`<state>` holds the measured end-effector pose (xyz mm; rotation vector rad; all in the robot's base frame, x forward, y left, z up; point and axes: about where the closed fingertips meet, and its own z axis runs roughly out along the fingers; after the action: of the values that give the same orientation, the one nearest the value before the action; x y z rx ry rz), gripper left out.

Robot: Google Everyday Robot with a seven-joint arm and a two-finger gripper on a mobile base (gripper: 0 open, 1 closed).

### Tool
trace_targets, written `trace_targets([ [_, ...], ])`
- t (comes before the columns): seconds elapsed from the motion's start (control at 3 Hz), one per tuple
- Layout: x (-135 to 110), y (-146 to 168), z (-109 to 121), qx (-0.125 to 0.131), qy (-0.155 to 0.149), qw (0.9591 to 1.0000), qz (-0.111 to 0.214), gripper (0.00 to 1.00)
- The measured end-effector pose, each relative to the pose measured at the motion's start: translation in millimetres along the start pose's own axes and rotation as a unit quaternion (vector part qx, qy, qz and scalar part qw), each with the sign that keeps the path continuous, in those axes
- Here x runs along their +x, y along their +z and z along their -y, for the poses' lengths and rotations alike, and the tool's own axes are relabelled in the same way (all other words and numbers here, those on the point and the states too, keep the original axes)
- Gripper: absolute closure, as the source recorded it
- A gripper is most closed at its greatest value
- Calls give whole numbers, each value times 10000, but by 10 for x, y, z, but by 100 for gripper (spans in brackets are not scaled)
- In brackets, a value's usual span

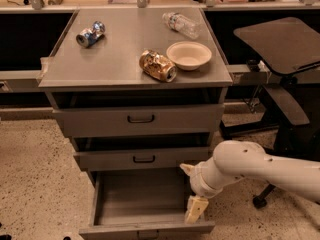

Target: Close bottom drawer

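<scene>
Bottom drawer (142, 200) gapes open at lower centre. We find the gripper (196, 209) at its right front corner; we cannot tell its state.

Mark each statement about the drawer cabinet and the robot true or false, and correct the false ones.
1. The bottom drawer is pulled far out and looks empty. True.
2. The gripper is above the cabinet top. False: it is low down, by the bottom drawer's right front corner.
3. A white bowl sits on the cabinet top. True.
4. The plastic bottle stands upright. False: it lies on its side.
5. The middle drawer sticks out furthest. False: the bottom drawer does.
</scene>
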<state>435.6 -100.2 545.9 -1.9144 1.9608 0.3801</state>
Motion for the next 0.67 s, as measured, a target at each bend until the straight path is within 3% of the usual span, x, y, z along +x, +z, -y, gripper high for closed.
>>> trace_targets([
  [0.33,-33,28,142,285,-20,9996,66,0],
  [0.67,90,214,149,477,-86,9988,91,0],
])
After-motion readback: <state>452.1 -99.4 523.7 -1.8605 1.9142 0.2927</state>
